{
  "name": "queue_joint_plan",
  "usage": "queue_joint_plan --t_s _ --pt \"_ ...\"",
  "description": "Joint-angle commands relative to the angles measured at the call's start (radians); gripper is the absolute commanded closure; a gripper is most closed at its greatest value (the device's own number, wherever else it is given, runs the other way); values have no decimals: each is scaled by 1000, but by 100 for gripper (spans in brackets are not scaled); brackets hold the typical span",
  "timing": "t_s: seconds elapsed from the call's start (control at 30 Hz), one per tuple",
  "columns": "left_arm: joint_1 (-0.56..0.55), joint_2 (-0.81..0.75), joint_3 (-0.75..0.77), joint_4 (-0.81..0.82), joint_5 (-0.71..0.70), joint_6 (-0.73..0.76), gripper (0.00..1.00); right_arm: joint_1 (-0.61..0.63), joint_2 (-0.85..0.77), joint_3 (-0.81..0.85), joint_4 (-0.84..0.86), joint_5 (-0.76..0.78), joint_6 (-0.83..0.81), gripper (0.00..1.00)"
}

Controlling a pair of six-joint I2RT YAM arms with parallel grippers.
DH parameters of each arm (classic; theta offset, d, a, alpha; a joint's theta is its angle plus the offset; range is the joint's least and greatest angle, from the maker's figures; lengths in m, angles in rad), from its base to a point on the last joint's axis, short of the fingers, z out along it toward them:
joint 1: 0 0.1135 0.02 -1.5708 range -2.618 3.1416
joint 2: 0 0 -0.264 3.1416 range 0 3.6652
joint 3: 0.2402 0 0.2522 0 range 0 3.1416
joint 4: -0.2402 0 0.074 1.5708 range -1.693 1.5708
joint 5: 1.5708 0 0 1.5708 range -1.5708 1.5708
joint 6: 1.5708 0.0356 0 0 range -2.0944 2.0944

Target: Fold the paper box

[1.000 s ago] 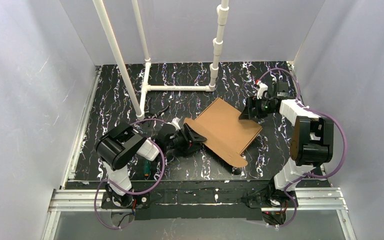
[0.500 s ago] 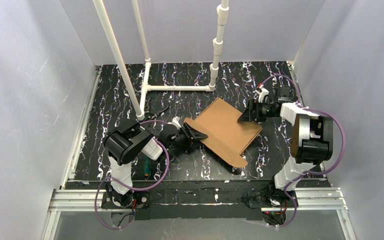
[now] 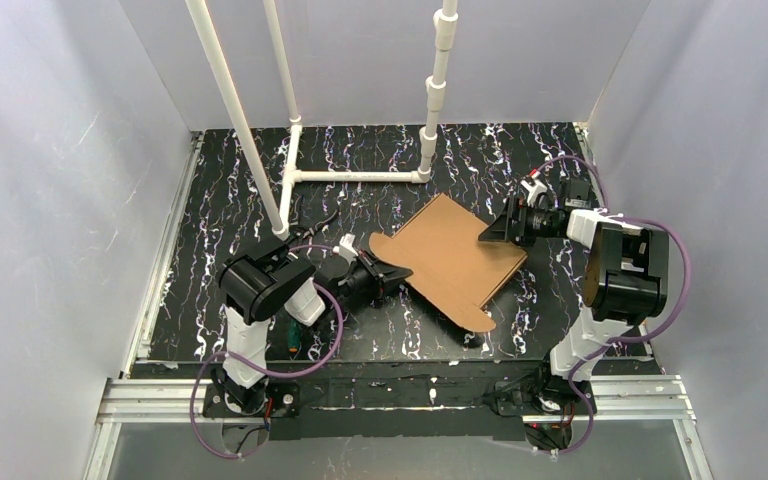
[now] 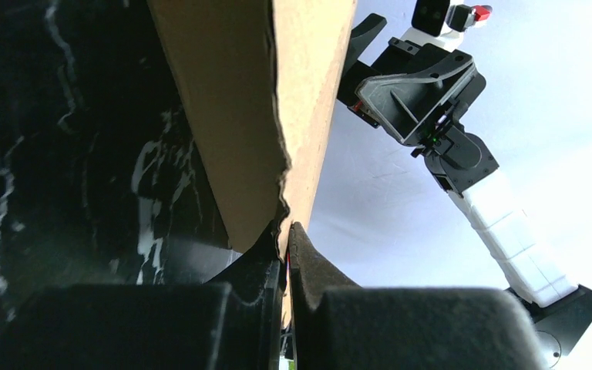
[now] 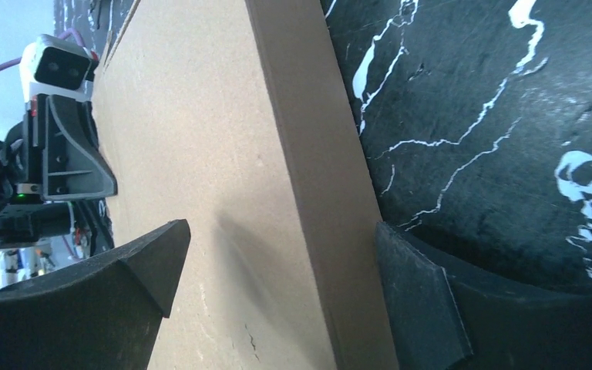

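A white pipe frame bars the far left and middle of the bench. The paper box fills the centre. Open bench runs along the far right corner and the left side.

left arm is folded up tight over its base with the wrist laid out low to the right. the left gripper has its fingers pinched together on the edge of the paper box. right arm stands taller, wrist pointing left. right gripper is spread wide, one finger either side of the box's edge, neither clearly touching.
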Motion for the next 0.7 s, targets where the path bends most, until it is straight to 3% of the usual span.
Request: queue_joint_plan --t_s 0.0,0.4,0.67 --pt "-4 10 -81 -26 -28 41 100 1 29 -16 9 -69 22 2" --pt "-1 20 -136 -19 -17 70 100 -6 30 -7 -36 -89 6 2" --pt "0 7 -177 -15 -25 84 100 -77 -1 8 -130 -76 -44 2"
